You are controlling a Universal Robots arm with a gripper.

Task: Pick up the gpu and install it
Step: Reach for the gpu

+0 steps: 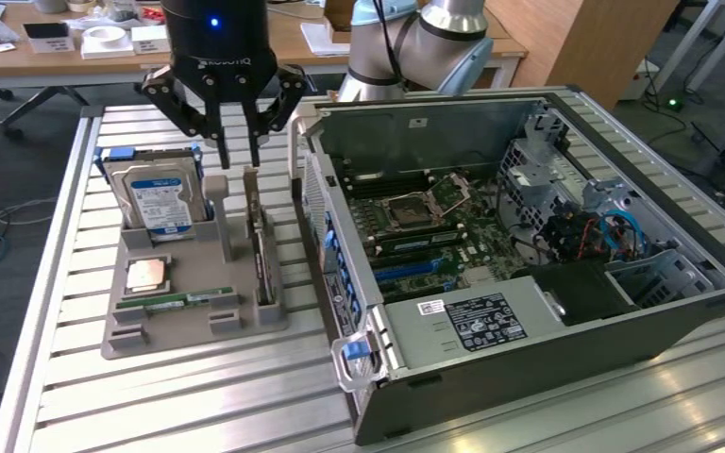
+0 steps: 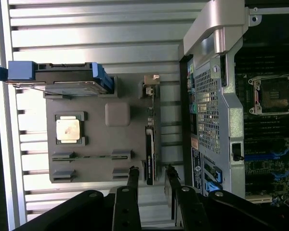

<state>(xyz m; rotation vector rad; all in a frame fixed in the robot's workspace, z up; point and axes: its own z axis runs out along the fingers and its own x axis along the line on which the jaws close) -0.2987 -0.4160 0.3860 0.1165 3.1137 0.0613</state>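
Exterior view, quick pass: the gpu (image 1: pixel 260 247) is standing on edge in the side slot of the grey holder tray (image 1: pixel 186 328), on the side nearest the open computer case (image 1: pixel 527 377). It is not lifted and not in the case. You're hanging the gripper (image 1: pixel 242 142) above the card with the jaws apart, clamping nothing. In the wrist view the two fingers (image 2: pixel 133 183) are sitting either side of the card's line, and I can't tell whether they're touching it. I'm judging the task as barely begun, with both the pick and the install undone. The blue expansion slots (image 1: pixel 415 271) on the motherboard (image 1: pixel 445 222) are looking empty. Sharing the tray are the hard drive (image 1: pixel 158 200) standing upright, the CPU (image 1: pixel 147 274) lying flat and the RAM stick (image 1: pixel 195 299) lying just beside it. For writing, I'm reading "ROBOTIQ" on the gripper body. The drive's blue-and-white label and the white sticker (image 1: pixel 476 321) on the case are too small to read.
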